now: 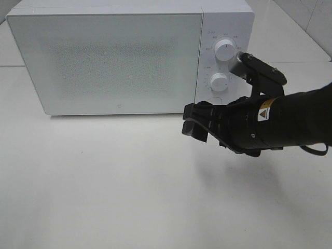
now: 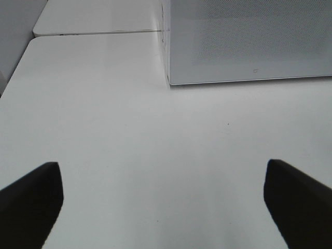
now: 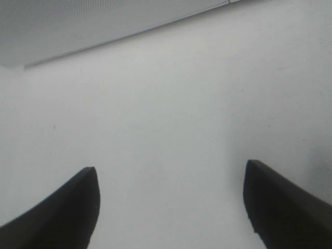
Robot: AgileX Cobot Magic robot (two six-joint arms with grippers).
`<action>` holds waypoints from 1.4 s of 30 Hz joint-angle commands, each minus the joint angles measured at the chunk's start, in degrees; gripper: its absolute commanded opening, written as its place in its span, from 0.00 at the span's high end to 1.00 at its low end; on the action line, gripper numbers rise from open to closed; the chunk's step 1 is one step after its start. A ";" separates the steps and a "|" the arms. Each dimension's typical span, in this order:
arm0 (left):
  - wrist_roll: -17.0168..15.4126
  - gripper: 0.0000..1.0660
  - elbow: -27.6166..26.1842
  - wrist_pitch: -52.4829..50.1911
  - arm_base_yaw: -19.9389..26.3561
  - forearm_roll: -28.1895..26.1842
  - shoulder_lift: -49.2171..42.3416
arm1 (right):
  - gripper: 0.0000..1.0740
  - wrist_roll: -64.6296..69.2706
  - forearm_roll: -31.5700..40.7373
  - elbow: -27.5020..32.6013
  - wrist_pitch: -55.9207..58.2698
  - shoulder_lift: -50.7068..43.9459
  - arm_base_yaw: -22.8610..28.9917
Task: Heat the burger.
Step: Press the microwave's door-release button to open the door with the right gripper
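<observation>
Left gripper (image 2: 163, 207): jaws spread wide with nothing between them, hanging well above the table (image 2: 129, 104); out of the overhead view
Right gripper (image 1: 193, 124): jaws parted and empty, held above the table just in front of the lower right corner of the microwave (image 1: 104, 57), fingers pointing left along its front
Table: white, nothing lying on the part that shows; no plate and no burger on it
Risk, right arm: its wrist sits close to the control panel, so a careless swing could knock a dial or shove the oven back
Microwave: door shut; the speckled window is too cloudy to see through, so what it holds cannot be told
Burger: not visible in any view; likely behind the door, but that is only a guess
Dials: upper knob (image 1: 224, 50) and lower knob (image 1: 219, 82) on the right panel, close behind the arm
Risk, heating: turning the timer on an empty oven heats nothing; a loose pinch could slip and set the wrong time
</observation>
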 commanded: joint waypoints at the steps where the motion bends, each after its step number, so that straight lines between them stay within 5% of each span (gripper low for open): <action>1: -0.34 0.08 0.11 -0.40 0.23 -0.34 -1.32 | 0.30 -10.49 -0.69 -3.38 11.86 -2.92 -0.17; 8: -0.34 0.08 0.11 -0.40 0.23 -0.34 -1.32 | 0.30 -22.69 -0.97 -7.85 34.15 -10.14 -0.17; 22: -0.34 0.08 0.11 -0.40 0.23 -0.34 -1.32 | 0.30 -29.05 -0.92 -8.02 59.47 -32.83 -0.17; 36: -0.34 0.08 0.11 -0.40 0.23 -0.34 -1.32 | 0.30 -29.45 -3.90 -7.96 66.52 -60.73 -0.52; 42: -0.34 0.08 0.11 -0.40 0.23 -0.34 -1.32 | 0.30 -30.19 -6.02 -7.96 66.75 -72.31 -10.89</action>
